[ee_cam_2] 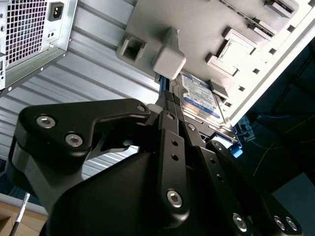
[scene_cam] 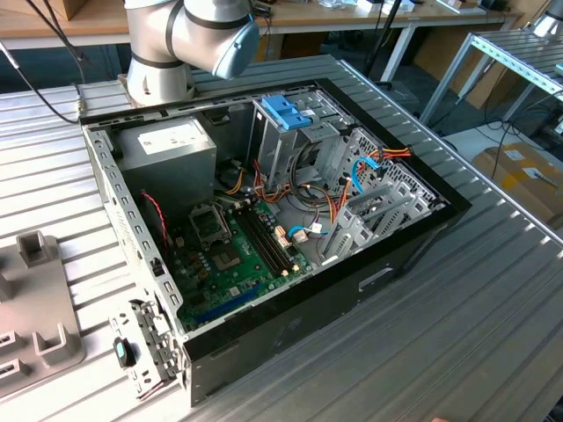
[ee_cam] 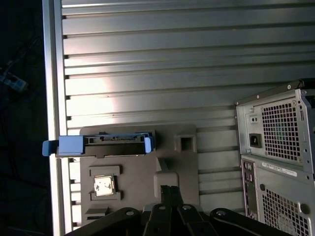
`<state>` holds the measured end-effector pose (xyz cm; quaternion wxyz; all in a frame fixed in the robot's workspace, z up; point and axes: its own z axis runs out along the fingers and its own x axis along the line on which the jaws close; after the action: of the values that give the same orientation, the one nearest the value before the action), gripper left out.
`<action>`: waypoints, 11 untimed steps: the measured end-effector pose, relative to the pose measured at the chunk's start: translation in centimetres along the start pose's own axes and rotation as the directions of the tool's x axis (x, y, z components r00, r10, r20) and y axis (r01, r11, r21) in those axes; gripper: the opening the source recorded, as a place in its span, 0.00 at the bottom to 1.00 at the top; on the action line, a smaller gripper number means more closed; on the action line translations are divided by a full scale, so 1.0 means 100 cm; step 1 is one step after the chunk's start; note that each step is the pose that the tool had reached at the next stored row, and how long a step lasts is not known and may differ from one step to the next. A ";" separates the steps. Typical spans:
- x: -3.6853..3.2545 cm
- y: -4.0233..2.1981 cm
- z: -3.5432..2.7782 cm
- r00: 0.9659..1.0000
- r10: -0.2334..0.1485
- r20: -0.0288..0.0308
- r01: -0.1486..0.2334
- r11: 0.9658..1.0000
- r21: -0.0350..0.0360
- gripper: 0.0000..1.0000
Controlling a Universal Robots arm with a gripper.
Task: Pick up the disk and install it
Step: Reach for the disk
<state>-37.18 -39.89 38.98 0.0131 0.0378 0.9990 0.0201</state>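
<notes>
The disk [ee_cam: 101, 144] stands on its edge in a slot of a grey fixture plate [ee_cam: 133, 169], its blue edge frame toward the first wrist camera. Its white and blue label [ee_cam_2: 199, 96] faces the second wrist camera. My gripper [ee_cam: 170, 191] hangs over the fixture beside a raised grey block [ee_cam: 167, 179], a short way off from the disk. In both wrist views its black fingers [ee_cam_2: 170, 128] lie close together, shut with nothing between them. Their tips [ee_cam_2: 166, 96] end near the disk's blue edge.
The open computer case [scene_cam: 264, 220] lies on the ribbed metal table [scene_cam: 457, 308]; inside are a metal cage with a blue handle [scene_cam: 286, 112] and a grey box with a white sticker [scene_cam: 167, 145]. The case's rear [ee_cam: 275, 147] stands beside the fixture. A small silver chip [ee_cam: 104, 186] rests in the fixture.
</notes>
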 end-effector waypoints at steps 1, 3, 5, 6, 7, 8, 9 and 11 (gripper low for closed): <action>0.0002 0.0000 0.0000 1.000 0.000 0.000 0.000 1.000 0.000 0.11; 0.0006 -0.0001 0.0000 1.000 0.000 0.000 0.000 1.000 0.000 0.11; 0.0014 -0.0001 0.0000 1.000 0.000 0.000 0.000 1.000 0.000 0.11; 0.0019 -0.0001 0.0000 1.000 0.000 0.000 0.000 1.000 0.000 0.11; 0.0025 -0.0001 -0.0001 1.000 0.000 0.000 0.000 1.000 0.000 0.11; 0.0031 -0.0002 -0.0001 1.000 0.000 0.000 0.000 1.000 0.000 0.11; 0.0040 -0.0003 -0.0001 1.000 0.000 0.000 0.000 1.000 0.000 0.11; 0.0058 -0.0004 -0.0002 1.000 0.000 0.000 0.000 1.000 0.000 0.11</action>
<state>-37.76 -39.89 38.98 0.0131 0.0378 0.9990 0.0201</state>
